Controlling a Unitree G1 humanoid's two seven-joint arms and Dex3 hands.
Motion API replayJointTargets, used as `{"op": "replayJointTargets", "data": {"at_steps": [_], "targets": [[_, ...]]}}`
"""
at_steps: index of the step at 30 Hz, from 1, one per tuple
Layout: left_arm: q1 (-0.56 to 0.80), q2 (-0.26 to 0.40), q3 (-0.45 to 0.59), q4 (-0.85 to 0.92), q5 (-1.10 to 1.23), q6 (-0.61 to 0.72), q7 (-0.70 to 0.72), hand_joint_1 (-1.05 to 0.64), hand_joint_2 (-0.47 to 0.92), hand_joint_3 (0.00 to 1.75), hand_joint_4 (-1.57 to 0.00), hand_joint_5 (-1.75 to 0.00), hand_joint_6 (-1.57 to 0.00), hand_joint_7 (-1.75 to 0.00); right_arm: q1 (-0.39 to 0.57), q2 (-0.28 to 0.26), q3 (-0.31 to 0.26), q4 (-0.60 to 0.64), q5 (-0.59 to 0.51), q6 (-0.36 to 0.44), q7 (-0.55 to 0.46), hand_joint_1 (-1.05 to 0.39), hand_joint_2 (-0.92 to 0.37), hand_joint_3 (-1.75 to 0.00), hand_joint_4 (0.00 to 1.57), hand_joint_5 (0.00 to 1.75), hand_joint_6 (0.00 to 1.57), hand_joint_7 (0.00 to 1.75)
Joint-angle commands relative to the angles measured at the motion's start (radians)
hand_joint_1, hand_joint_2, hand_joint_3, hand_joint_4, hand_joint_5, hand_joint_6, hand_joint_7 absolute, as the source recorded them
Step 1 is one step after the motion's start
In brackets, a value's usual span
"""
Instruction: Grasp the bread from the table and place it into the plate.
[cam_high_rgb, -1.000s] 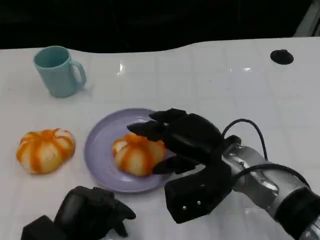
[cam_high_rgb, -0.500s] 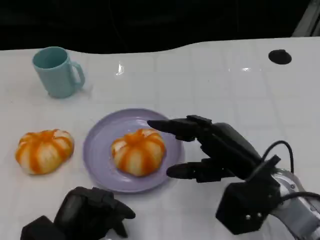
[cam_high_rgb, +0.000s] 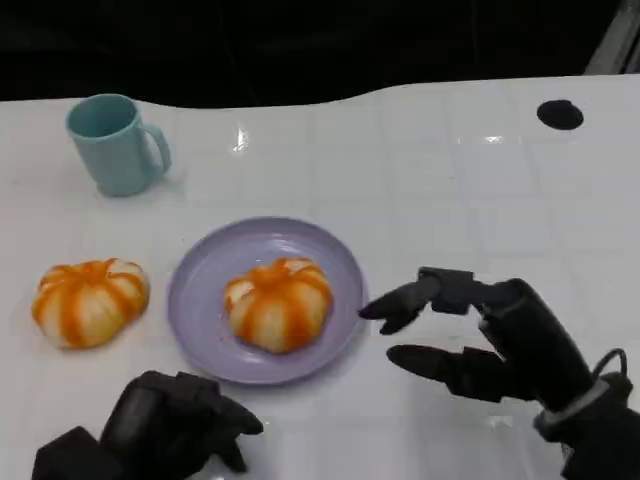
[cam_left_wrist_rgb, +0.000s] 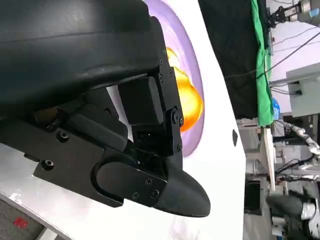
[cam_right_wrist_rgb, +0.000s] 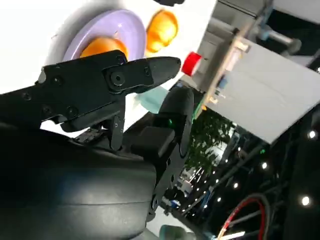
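Bread (cam_high_rgb: 278, 303), an orange-striped round bun, sits in the lavender plate (cam_high_rgb: 205, 268) on the white table (cam_high_rgb: 450, 190), a little right of the plate's centre. The right hand (cam_high_rgb: 490, 340) hovers just beside the plate's right rim, holding nothing, its fingers (cam_high_rgb: 400, 303) spread and pointing toward the plate without touching it. The left hand (cam_high_rgb: 165, 430) rests on the table just below the plate with its fingers curled in around nothing. A second orange-striped bun (cam_high_rgb: 90, 300) lies on the table left of the plate, apart from it. A teal mug (cam_high_rgb: 115, 142) stands upright farther back on the left.
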Motion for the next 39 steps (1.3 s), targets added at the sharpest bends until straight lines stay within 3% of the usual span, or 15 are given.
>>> {"op": "replayJointTargets", "data": {"at_steps": [1, 5, 10, 19, 39], "targets": [[0.011, 0.014, -0.003, -0.012, 0.009, 0.020, 0.004, -1.05, 0.92, 0.10, -1.31, -1.01, -1.52, -0.35, 0.061, -0.006, -0.038, -0.035, 0.048, 0.010, 0.039, -0.37, -0.86, -0.26, 0.67, 1.35, 0.78, 0.93], [0.018, 0.009, -0.005, -0.028, 0.007, 0.024, 0.001, -1.05, 0.92, 0.10, -1.31, -1.01, -1.52, -0.34, 0.123, -0.007, -0.050, -0.062, 0.098, 0.019, 0.089, -0.36, -0.58, -0.75, 0.69, 1.43, 0.78, 1.06], [0.025, 0.009, -0.009, -0.040, 0.014, 0.013, 0.007, -1.05, 0.92, 0.09, -1.31, -1.00, -1.51, -0.34, 0.190, -0.012, -0.070, -0.081, 0.105, -0.008, 0.118, -0.38, -0.48, -0.95, 0.70, 1.48, 0.77, 1.13], [0.025, 0.014, -0.007, -0.040, 0.011, 0.008, 0.002, -1.05, 0.92, 0.11, -1.30, -1.00, -1.51, -0.34, 0.254, 0.009, -0.107, -0.063, 0.134, -0.021, 0.150, -0.36, -0.55, -0.83, 0.67, 1.54, 0.70, 1.24], [0.033, 0.025, -0.006, -0.049, 0.014, 0.003, 0.002, -1.05, 0.92, 0.11, -1.31, -1.00, -1.51, -0.34, 0.214, 0.049, -0.171, 0.095, 0.126, -0.136, 0.180, -0.41, -0.56, -0.81, 0.70, 1.55, 0.67, 1.32]]}}
